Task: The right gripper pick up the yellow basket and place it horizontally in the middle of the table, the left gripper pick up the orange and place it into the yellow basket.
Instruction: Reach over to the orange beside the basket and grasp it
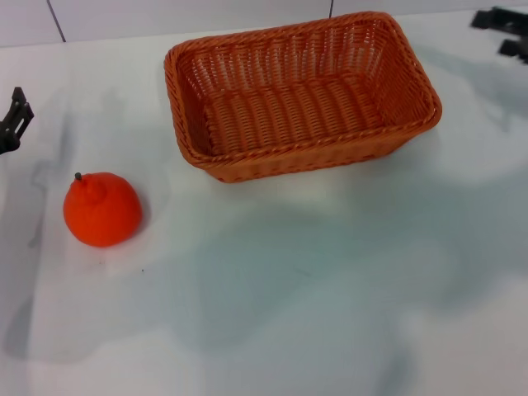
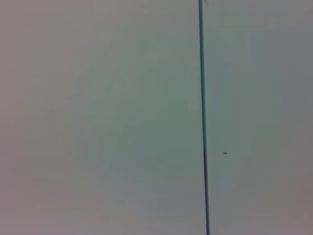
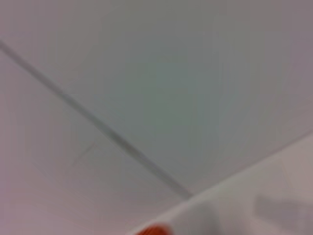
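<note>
Head view: the basket [image 1: 301,95], a rectangular woven piece of orange-brown wicker with a braided rim, stands upright on the white tabletop [image 1: 313,297] toward the far edge, roughly midway between the left and right edges. Its long side runs across the tabletop, slightly skewed, and its slatted floor is bare. The orange [image 1: 102,209], with its knobbed top and small dark stem pointing up, lies on the tabletop near the left edge, well apart from the basket and nearer the front than the basket.

The left claw [image 1: 13,122] shows only as a dark fragment at the left edge of the tabletop, beyond the orange and apart from it; whether its fingers are spread or pressed together cannot be told. The right claw [image 1: 505,31] shows as a dark fragment at the far right corner, apart from the basket; its finger state likewise cannot be told.

Left wrist view: a pale surface crossed by one thin dark seam [image 2: 202,117].

Right wrist view: a pale surface with a diagonal seam [image 3: 98,125], and a small orange patch at the frame's lower margin, too blurred to identify.
</note>
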### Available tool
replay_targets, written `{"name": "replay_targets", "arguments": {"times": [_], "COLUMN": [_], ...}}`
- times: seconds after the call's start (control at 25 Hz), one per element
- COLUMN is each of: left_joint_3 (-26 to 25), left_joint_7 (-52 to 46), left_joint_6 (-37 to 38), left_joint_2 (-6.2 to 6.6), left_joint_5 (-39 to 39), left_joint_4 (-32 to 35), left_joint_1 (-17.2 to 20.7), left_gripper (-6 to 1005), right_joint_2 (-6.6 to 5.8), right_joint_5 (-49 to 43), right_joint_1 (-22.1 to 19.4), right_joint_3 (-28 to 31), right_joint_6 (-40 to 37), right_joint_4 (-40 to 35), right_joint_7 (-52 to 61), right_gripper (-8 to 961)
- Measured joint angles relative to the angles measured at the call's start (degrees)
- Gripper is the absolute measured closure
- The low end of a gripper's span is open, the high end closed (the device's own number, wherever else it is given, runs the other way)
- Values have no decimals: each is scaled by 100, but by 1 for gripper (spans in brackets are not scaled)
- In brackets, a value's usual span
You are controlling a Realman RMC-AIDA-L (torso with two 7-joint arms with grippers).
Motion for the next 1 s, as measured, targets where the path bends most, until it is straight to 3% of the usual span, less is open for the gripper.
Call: {"name": "replay_targets", "arguments": {"times": [0.16, 0.28, 0.48, 0.56, 0.72, 0.8, 1.0], "left_joint_3": [-21, -21, 449, 999, 2306, 2500, 2233], "left_joint_7": [-12, -202, -1768, -2828, -5562, -6489, -7873], "left_joint_6": [-81, -116, -265, -282, -51, 364, 1565], "left_joint_2": [1, 6, 57, 157, 544, 701, 871], "left_joint_5": [-29, -30, 12, 38, 672, 1328, 2788], "left_joint_4": [3, 72, 637, 973, 1713, 1972, 2480], "left_joint_1": [-14, -21, 90, 229, 545, 619, 707], "left_gripper": [107, 108, 108, 108, 108, 108, 108], "right_joint_2": [57, 192, 382, 403, 418, 425, 422], "right_joint_5": [69, 411, 1364, 1590, 1769, 1798, 1811], "right_joint_1": [-215, -421, -775, -854, -946, -951, -941], "right_joint_3": [359, 650, 941, 997, 1120, 1162, 1146], "right_joint_6": [360, 817, 1409, 1484, 1500, 1500, 1511], "right_joint_4": [-367, -534, -558, -534, -514, -497, -483], "right_joint_7": [-370, -979, -2034, -2217, -2484, -2575, -2615], "right_gripper": [25, 25, 26, 26, 27, 27, 28]}}
